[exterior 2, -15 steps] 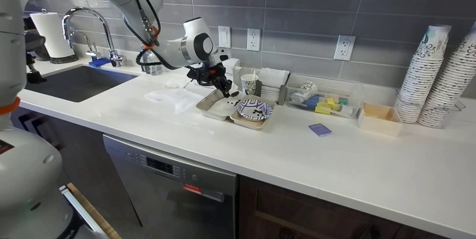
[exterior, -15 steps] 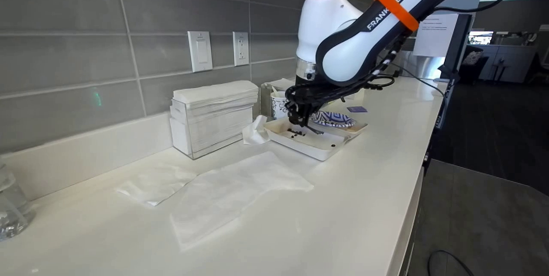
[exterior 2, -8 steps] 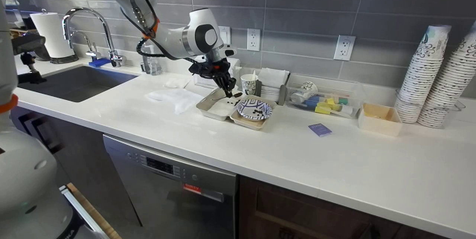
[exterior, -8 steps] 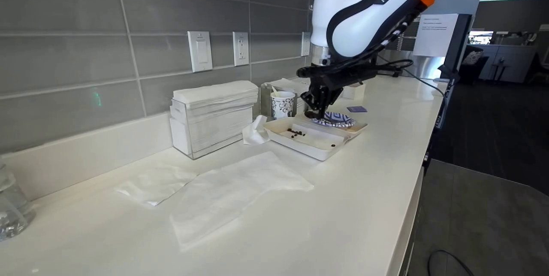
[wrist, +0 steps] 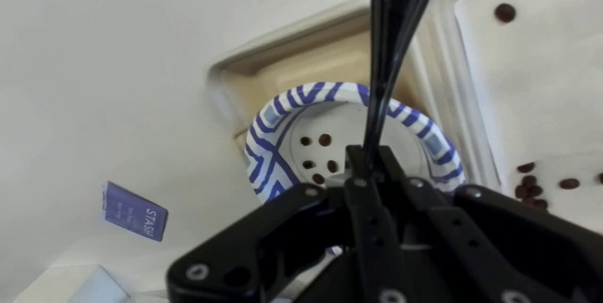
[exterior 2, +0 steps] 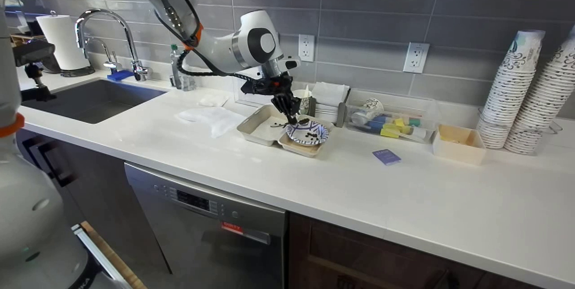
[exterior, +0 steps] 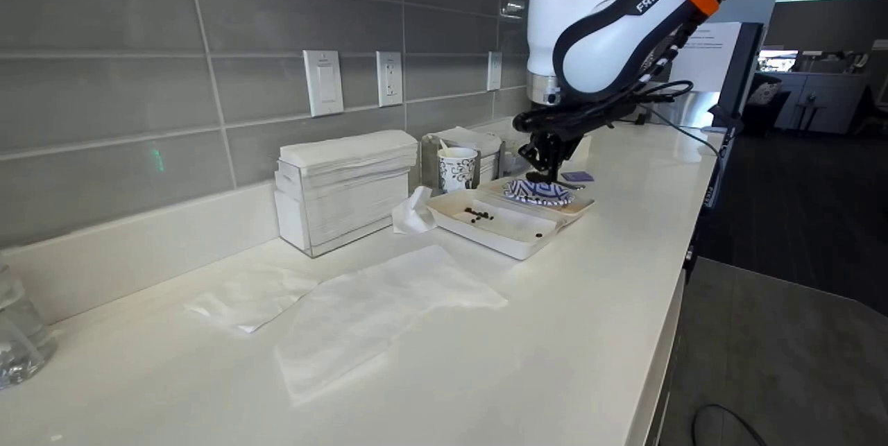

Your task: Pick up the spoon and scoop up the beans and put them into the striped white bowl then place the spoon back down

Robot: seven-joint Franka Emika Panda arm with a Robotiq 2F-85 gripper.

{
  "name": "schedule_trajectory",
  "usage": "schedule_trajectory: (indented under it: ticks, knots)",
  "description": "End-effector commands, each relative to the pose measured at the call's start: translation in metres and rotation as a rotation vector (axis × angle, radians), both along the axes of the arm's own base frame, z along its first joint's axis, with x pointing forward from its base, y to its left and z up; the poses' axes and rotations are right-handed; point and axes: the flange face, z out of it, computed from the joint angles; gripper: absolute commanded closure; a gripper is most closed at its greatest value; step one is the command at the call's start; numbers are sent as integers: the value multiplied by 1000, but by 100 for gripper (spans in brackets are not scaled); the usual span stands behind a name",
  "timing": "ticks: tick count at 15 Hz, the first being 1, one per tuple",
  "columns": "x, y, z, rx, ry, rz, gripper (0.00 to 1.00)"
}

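Observation:
My gripper [wrist: 372,164] is shut on the dark spoon [wrist: 390,44], gripping it part way along its handle. In both exterior views the gripper [exterior: 551,179] [exterior 2: 292,121] holds the spoon [exterior 2: 304,121] roughly level, just above the striped white bowl [exterior: 538,195] [exterior 2: 297,134] [wrist: 266,152]. The spoon's oval end is hidden behind the gripper in the wrist view, and I cannot tell if beans lie in it. Several beans [wrist: 325,140] lie in the striped bowl. More dark beans [exterior: 479,213] [wrist: 530,190] lie in the tray's open compartment.
The striped bowl sits in one half of a hinged white tray [exterior: 510,249] [exterior 2: 251,137]. A printed paper cup [exterior: 457,170] and napkin holder [exterior: 357,196] stand behind it. A purple packet [exterior 2: 386,157], clear bin [exterior 2: 429,113] and cup stacks [exterior 2: 512,95] are along the counter.
My gripper, still holding the spoon, has risen from the bean compartment and moved across to above the striped bowl. The tray, bowl and cup have not moved.

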Motion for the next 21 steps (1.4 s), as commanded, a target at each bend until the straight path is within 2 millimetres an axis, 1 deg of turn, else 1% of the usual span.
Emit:
schedule_trajectory:
  ticks: [1, 4, 8, 12, 15, 21]
  knots:
    - [3, 0, -17, -119, 28, -2, 98]
    - [6, 7, -27, -233, 8, 27, 98]
    - [8, 24, -38, -400, -39, 55, 98]
    - [-1, 43, -51, -571, -41, 48, 98]
    - [-7, 53, -60, -690, -22, 39, 98]
    - [-13, 65, -74, -886, -1, 74, 98]
